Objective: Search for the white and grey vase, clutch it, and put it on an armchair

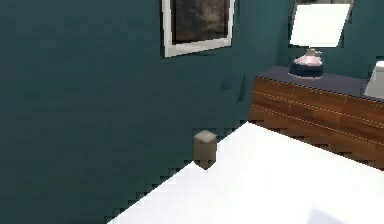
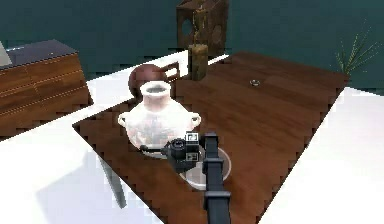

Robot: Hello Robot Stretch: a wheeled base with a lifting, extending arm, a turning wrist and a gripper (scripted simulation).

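Vase found; lift and delivery are left to do.
The white and grey vase [image 2: 155,118] stands on the dark worktop [image 2: 275,110]. The fingers [image 2: 150,148] meet its base from 4 o'clock, but I cannot tell whether they hold anything. Carrying it to an armchair is judged undone.

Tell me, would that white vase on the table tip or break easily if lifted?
The vase looks like rigid ceramic, so probably fragile and heavy. Its wide round belly suggests it stands steadily on the table; its smooth curves may be slippery.
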